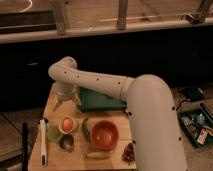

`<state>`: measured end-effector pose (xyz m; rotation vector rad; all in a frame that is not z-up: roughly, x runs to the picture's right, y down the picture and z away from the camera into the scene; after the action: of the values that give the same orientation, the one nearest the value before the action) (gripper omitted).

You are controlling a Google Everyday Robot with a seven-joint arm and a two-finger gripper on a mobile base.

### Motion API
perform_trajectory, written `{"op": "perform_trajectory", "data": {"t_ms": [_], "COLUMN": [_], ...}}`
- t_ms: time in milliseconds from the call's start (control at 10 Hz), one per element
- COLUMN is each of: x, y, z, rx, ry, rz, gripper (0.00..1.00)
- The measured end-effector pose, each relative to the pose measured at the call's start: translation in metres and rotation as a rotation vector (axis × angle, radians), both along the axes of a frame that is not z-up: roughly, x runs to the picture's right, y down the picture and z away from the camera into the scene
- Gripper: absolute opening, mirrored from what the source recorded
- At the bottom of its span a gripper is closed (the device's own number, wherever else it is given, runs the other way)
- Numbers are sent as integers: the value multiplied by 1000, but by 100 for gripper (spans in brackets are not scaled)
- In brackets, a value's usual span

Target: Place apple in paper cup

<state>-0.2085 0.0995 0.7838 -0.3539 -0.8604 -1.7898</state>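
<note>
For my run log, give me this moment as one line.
apple: in cup | gripper: raised behind cup, holding nothing | bowl: right of cup | task: looks done

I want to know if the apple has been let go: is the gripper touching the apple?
Apart. The camera view shows the gripper raised near the table's far edge, with bare tabletop between it and the apple, which sits in the paper cup.

Orange-red bowl (104, 135) beside green tray (100, 100)
</note>
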Motion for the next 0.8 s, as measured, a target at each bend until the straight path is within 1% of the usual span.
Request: {"op": "perform_trajectory", "data": {"t_ms": [300, 800], "x": [-2, -2], "y": [0, 0], "z": [-1, -2], "rx": [13, 14], "ry": [-19, -21], "rz": [-6, -6], "gripper": [80, 80]}}
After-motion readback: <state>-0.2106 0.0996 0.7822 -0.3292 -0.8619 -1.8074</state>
